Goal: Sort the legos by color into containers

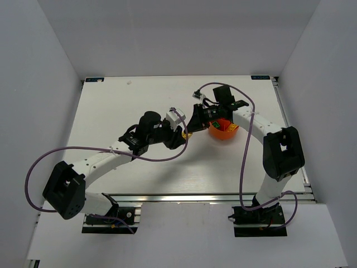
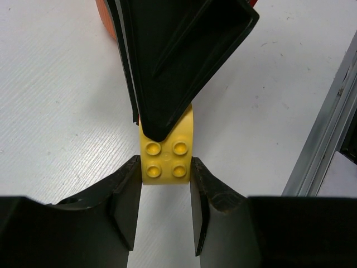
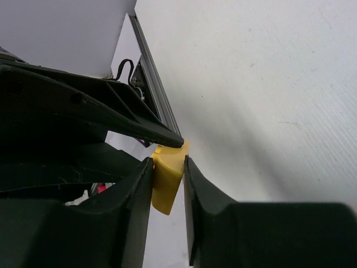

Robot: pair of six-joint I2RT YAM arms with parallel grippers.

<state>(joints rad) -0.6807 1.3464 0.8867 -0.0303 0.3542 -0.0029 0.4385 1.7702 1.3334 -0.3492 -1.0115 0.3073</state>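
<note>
Yellow brick [image 2: 165, 159]: 4 studs visible from left wrist only; gripped by left hand [image 2: 165, 167] and right hand [image 3: 167, 162] together.

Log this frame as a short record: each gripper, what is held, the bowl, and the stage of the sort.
left gripper: closed on the two sides of a yellow brick
right gripper: fingers pressed on the same brick from the opposite end
held item: one yellow brick, gripped by both arms at once
bowl: orange, on the table, partly under the right arm; yellow brick outside it
stage: looks like a handover between the arms; brick not yet sorted
</note>
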